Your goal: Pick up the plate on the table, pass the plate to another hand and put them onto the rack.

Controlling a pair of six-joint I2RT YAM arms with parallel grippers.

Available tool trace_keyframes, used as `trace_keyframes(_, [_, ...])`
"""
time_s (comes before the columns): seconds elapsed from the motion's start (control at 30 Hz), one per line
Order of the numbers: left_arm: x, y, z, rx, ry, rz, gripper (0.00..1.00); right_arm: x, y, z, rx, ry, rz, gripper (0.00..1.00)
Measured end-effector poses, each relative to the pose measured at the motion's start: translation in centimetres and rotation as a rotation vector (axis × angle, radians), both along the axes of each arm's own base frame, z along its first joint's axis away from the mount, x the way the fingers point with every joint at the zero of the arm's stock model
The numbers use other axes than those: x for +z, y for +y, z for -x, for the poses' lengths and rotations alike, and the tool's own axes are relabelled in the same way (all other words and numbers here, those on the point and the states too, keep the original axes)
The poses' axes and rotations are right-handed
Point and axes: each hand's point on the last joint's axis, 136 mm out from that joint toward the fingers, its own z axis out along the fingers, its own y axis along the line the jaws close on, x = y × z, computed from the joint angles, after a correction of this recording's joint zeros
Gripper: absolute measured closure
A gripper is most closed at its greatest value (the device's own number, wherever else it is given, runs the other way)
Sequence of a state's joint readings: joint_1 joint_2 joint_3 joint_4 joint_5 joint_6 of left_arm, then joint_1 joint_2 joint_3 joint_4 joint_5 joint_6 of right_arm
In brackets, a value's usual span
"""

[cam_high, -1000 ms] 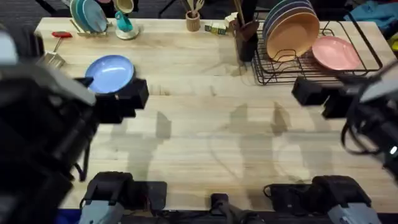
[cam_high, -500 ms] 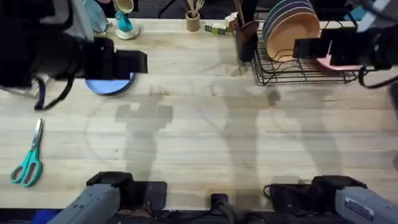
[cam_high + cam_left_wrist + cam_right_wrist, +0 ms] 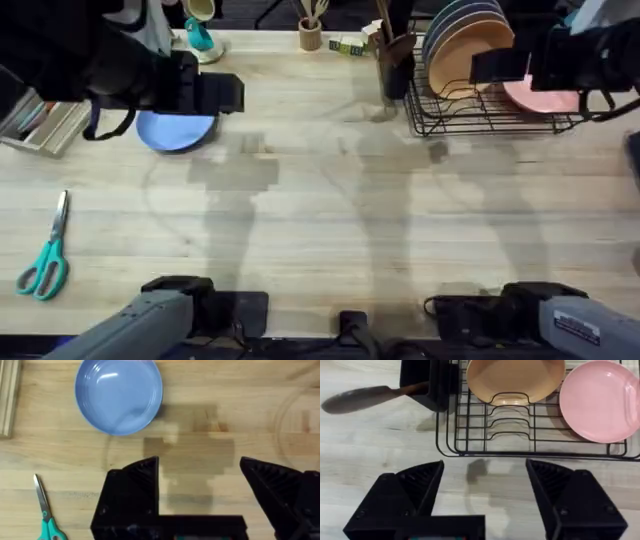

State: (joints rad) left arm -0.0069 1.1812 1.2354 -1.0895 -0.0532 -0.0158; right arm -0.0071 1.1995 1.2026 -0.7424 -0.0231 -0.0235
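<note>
The periwinkle-blue plate (image 3: pixel 119 396) lies flat on the light-wood table (image 3: pixel 330 220) at its far left; in the overhead view the plate (image 3: pixel 175 133) is half covered by my left arm. My left gripper (image 3: pixel 200 472) hovers above the table beside the plate, open and holding nothing; from overhead the left gripper (image 3: pixel 232 93) points right. My right gripper (image 3: pixel 485 472) is open and empty, just in front of the black wire rack (image 3: pixel 520 440). From overhead the right gripper (image 3: pixel 482 68) sits over the rack (image 3: pixel 495 118) at the far right.
A tan plate (image 3: pixel 512 377) stands in the rack and a pink plate (image 3: pixel 600 400) lies in it. A black utensil holder (image 3: pixel 427 385) stands left of the rack. Teal scissors (image 3: pixel 45 262) lie near the left front. Cups and a small wooden rack line the far edge.
Both arms have moved a little farther back, the left over the blue plate, the right over the rack. The scissors came into sight. The plate has not moved.
</note>
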Motion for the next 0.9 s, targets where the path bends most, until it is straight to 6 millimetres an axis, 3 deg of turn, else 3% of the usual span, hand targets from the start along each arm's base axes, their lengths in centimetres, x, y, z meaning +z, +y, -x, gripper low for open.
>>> trace_keyframes(0.4, [0.8, 0.9, -1.3, 0.029, -0.065, 0.000, 0.008, 0.9, 0.0, -0.8, 0.000, -0.048, 0.000, 0.006])
trace_keyframes(0.7, [2.1, 9.2, -2.6, 0.286, -0.168, -0.011, 0.010, 0.9, 0.0, -0.9, 0.000, -0.049, 0.000, 0.006])
trace_keyframes(0.9, [0.9, 14.8, -2.8, 0.432, -0.173, 0.004, 0.009, 0.9, 0.0, -0.9, 0.000, -0.049, 0.000, 0.006])
